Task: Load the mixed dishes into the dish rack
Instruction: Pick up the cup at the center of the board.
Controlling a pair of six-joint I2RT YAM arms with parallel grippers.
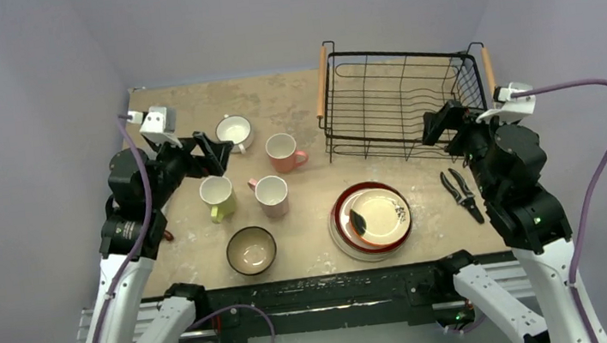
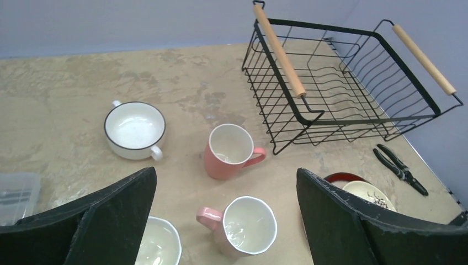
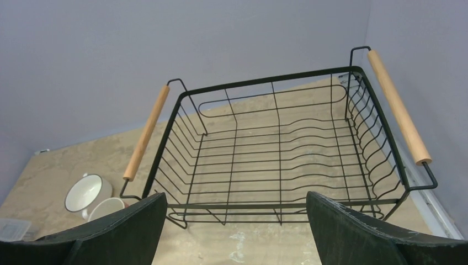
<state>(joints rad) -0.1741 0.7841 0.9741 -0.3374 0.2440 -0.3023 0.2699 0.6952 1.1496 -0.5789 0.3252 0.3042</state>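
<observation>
Left hand (image 1: 213,150): I have its fingers spread wide and gripping nothing, above the mugs towards the tabletop's (image 1: 291,95) left edge.
Right hand (image 1: 443,124): fingers just as wide apart and carrying nothing, just beside the rack's near wall.
Dish rack (image 1: 400,104): far right corner of the tabletop. It is a rectangular black wire basket with a wavy wire floor and a round light wooden bar on each short side. I see only bare wire inside.
Mugs: three, upright, left of centre. The white two-handled bowl is farthest back and the salmon mug (image 1: 283,150) is right of it. The pale pink mug (image 1: 272,195) and yellow-green mug (image 1: 217,195) are nearer. All are glossy, with pale insides.
Brown-grey bowl (image 1: 251,250): by the near edge, left of middle. It is round.
Plates (image 1: 361,253): one stack by the near edge, right of middle, with the cream plate (image 1: 383,214) on top.
Pliers (image 1: 460,192): black, by the right edge.
</observation>
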